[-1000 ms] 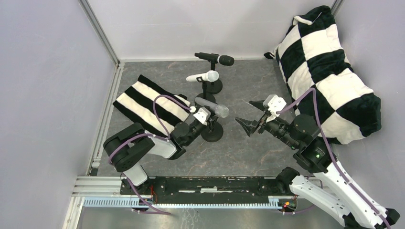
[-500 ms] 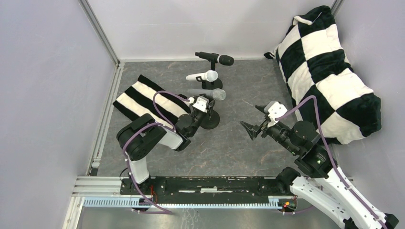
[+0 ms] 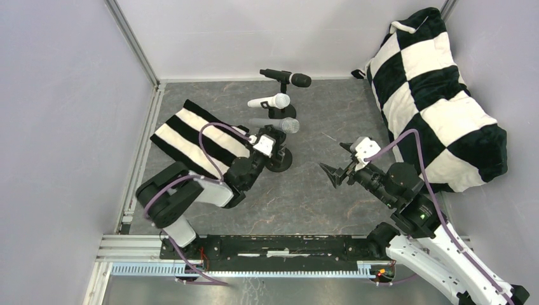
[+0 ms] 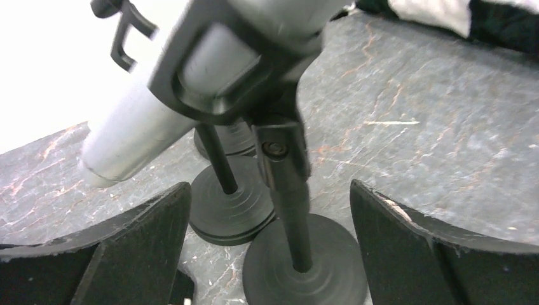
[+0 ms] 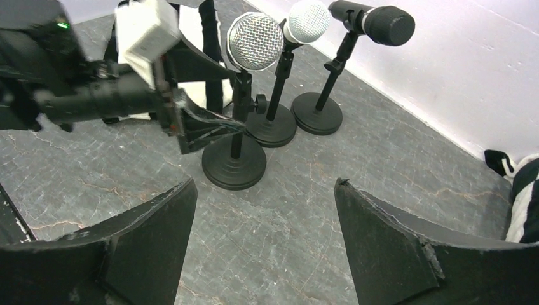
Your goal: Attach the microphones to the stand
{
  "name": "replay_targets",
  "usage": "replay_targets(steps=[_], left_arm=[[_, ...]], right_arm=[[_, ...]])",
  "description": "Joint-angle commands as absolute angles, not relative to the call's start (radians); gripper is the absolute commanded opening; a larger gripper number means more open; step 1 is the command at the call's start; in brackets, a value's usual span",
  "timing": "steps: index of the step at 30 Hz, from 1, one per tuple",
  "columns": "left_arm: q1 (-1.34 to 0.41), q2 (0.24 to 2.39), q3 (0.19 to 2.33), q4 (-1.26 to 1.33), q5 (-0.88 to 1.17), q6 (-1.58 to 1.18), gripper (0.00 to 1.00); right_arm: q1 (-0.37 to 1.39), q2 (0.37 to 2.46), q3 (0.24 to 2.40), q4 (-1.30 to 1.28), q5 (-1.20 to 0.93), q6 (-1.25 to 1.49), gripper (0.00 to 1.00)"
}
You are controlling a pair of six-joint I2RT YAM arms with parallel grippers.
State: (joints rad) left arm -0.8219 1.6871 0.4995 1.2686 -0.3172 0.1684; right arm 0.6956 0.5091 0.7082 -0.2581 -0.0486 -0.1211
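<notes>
On three stands (image 5: 234, 170) sit the microphones (image 5: 254, 39), any lettering unreadable.

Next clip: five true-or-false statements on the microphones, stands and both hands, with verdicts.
1. The black microphone, white microphone and silver-grey microphone each sit in a stand. True.
2. The right hand grips a microphone. False: it is open, empty and apart from the stands.
3. The left hand is open, straddling the pole of the nearest stand. True.
4. The silver-grey microphone sits farthest from the arms. False: it sits nearest.
5. The checkered pillow lies on the left side. False: it lies on the right.
</notes>
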Motion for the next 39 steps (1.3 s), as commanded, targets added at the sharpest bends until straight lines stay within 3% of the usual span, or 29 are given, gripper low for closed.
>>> replay_targets(steps=[1,6,7,12,16,23,28,39], left_arm=[[-0.899,1.485,0.446,1.139,-0.415,0.112,1.00],[-0.936,1.209,0.481,0.605,-0.500,-0.187,1.00],[-0.936,1.144,0.497,0.489,-0.528,-0.255,1.00],[-0.936,0.945,0.590,0.006,-0.635,-0.496,1.00],[-0.935,0.783,0.620,-0.210,-0.608,-0.510,1.00],[-0.934,0.569,0.662,-0.428,-0.603,-0.497,1.00],[-0.934,0.555,0.678,-0.499,-0.648,-0.444,1.00],[-0.934,0.507,0.663,-0.468,-0.695,-0.425,1.00]], right_arm=[[0.693,0.495,0.702,-0.262,0.013,-0.104,0.86],[0.693,0.512,0.712,-0.370,0.215,-0.039,0.92],[0.694,0.520,0.717,-0.392,0.244,-0.024,0.98],[0.693,0.535,0.702,-0.421,0.322,0.058,0.98],[0.692,0.553,0.704,-0.438,0.322,0.094,0.98],[0.620,0.524,0.645,-0.451,0.161,0.182,0.98],[0.552,0.499,0.563,-0.435,0.047,0.217,0.98],[0.545,0.314,0.486,-0.347,0.189,0.125,0.98]])
